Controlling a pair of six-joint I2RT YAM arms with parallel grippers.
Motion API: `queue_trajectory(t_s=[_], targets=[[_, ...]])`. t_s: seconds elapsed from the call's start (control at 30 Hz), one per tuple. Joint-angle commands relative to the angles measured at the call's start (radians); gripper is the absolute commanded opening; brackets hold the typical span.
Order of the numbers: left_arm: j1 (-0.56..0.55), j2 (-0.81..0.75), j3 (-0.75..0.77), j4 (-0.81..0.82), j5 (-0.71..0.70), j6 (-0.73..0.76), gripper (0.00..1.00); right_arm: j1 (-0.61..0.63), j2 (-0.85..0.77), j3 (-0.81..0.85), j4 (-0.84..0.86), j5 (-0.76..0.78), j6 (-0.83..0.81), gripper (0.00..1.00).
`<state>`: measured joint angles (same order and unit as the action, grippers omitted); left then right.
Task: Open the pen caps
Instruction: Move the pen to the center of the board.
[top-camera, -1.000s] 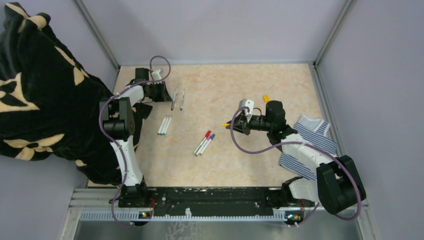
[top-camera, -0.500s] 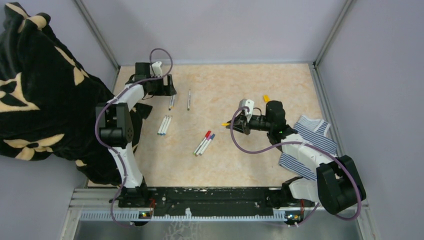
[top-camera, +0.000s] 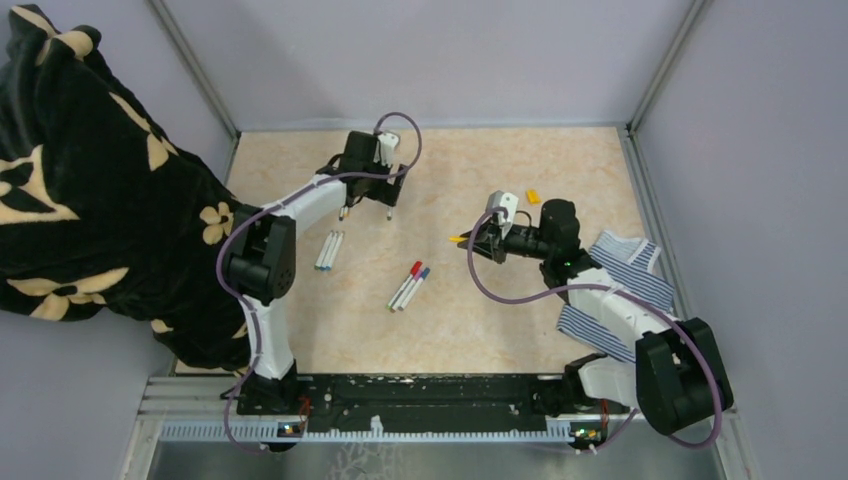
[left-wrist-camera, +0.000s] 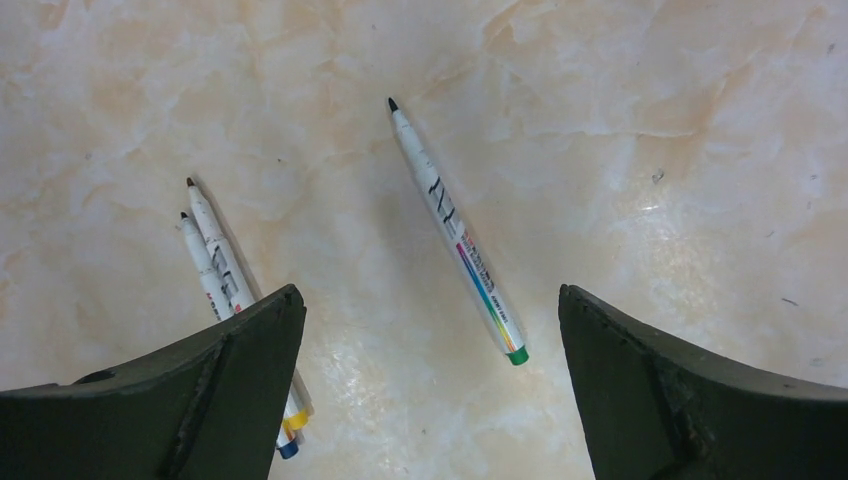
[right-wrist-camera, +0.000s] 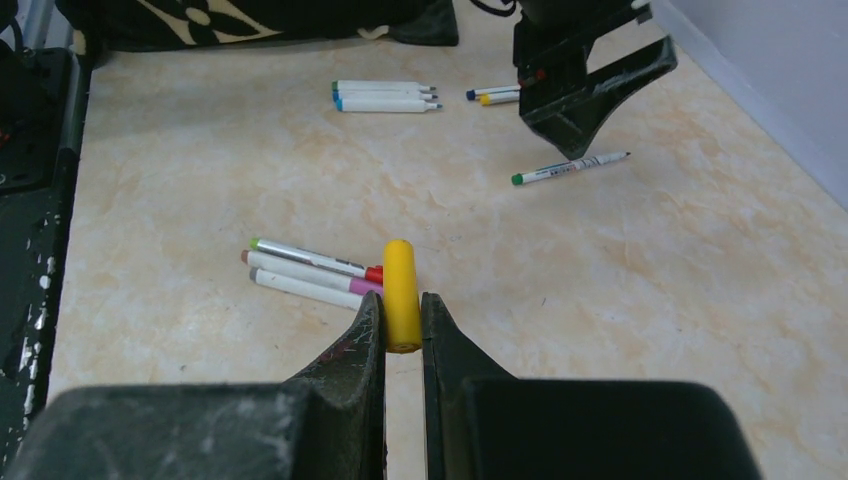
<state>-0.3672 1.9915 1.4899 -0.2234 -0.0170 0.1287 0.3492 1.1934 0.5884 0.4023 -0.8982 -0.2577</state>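
My right gripper is shut on a yellow pen cap, held above the table; from above the cap pokes out left of the fingers. My left gripper hangs open over a green-ended uncapped pen lying between its jaws, touching neither. Two more pens, with yellow and blue ends, lie partly under its left finger. Three pens with red and pink ends lie mid-table. Another three lie further left. An orange cap sits loose near the back right.
A blue-and-white striped cloth lies under the right arm at the table's right side. A black floral blanket drapes over the left wall. Grey walls close in the back and both sides of the table.
The left gripper has opened wide and swung right along the back of the table, leaving the green-ended pen on the surface. The right gripper keeps its hold on the yellow cap, barely shifted.
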Motion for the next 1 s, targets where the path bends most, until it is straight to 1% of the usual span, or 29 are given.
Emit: queue_trajectory(t_s=[0.0, 0.3, 0.53, 0.6, 0.73, 0.8, 0.9, 0.93, 0.97], targets=[[-0.025, 0.064, 0.034, 0.006, -0.119, 0.029, 1.0, -0.02, -0.042, -0.007, 0.078, -0.013, 0.027, 0.0], [-0.068, 0.151, 0.062, -0.003, -0.224, 0.04, 1.0, -0.024, -0.042, -0.006, 0.082, -0.017, 0.036, 0.0], [-0.068, 0.135, 0.043, 0.019, -0.293, 0.025, 1.0, -0.026, -0.041, -0.007, 0.086, -0.025, 0.039, 0.0], [-0.069, 0.127, 0.037, 0.028, -0.272, 0.028, 0.99, -0.026, -0.042, -0.007, 0.086, -0.026, 0.04, 0.0], [-0.072, 0.125, 0.043, 0.03, -0.126, 0.094, 0.89, -0.026, -0.045, -0.007, 0.086, -0.025, 0.041, 0.0], [-0.073, 0.135, 0.052, 0.025, -0.045, 0.145, 0.88, -0.026, -0.048, -0.007, 0.086, -0.026, 0.041, 0.0], [-0.073, 0.168, 0.077, 0.007, -0.011, 0.184, 0.87, -0.026, -0.049, -0.009, 0.088, -0.027, 0.042, 0.0], [-0.074, 0.179, 0.089, -0.003, -0.008, 0.19, 0.86, -0.026, -0.049, -0.008, 0.087, -0.027, 0.042, 0.0], [-0.074, 0.196, 0.105, -0.016, -0.008, 0.194, 0.82, -0.026, -0.048, -0.009, 0.088, -0.027, 0.042, 0.0]])
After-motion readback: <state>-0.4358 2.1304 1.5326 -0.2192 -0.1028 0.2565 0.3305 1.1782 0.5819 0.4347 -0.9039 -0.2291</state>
